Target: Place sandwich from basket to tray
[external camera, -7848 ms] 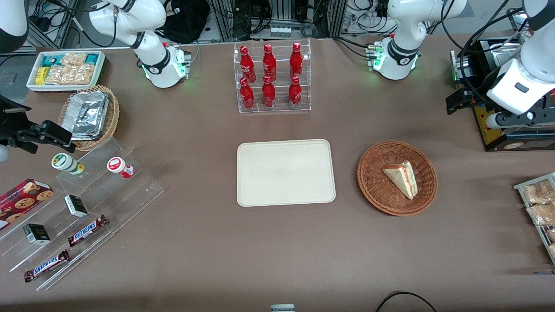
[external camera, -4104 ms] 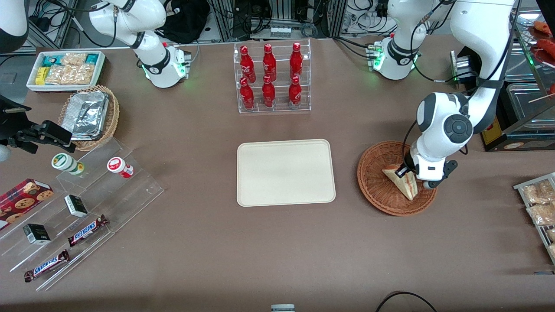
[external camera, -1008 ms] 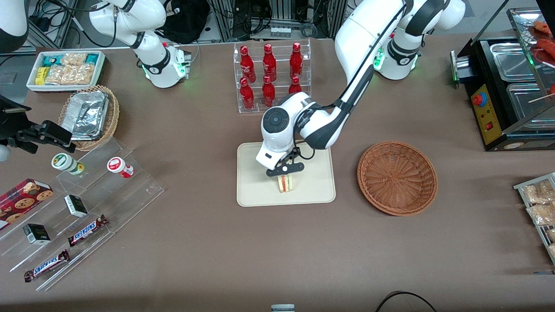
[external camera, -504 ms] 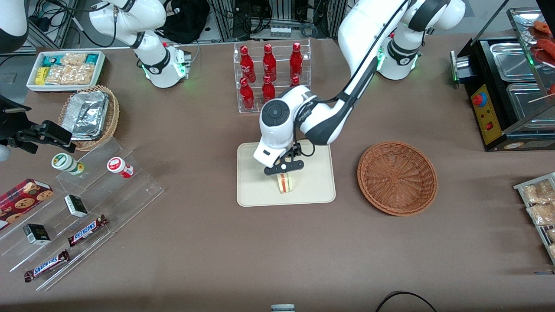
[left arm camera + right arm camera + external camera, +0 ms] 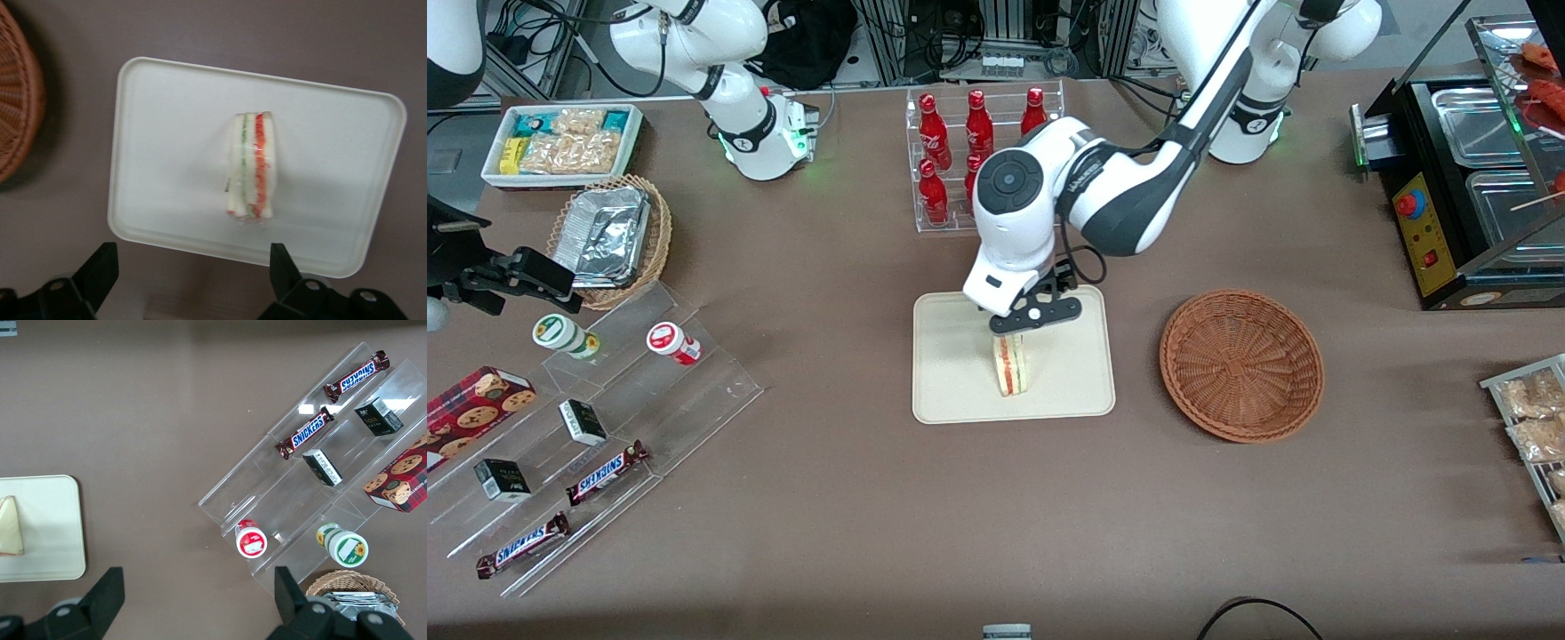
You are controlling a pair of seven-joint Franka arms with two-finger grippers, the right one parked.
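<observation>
Bread faces of the sandwich (image 5: 1010,365) are going unseen in the front view, since it is standing on edge on the tray (image 5: 960,391) and showing only its red and green filling stripes. The gripper (image 5: 1021,327) is hanging well above the end of the sandwich that lies farther from the front camera, its fingers spread wide and holding nothing; in the wrist view both fingertips (image 5: 100,267) are sitting well apart, clear of the sandwich (image 5: 250,167). The arm is covering part of the tray's rim farthest from the front camera and some of the red bottles (image 5: 933,133) in their clear rack. Bare tray (image 5: 167,133) is lying on every side of the sandwich, which is running lengthwise toward the front camera. The basket (image 5: 1241,364) is sitting empty beside the tray, toward the working arm's end of the table
</observation>
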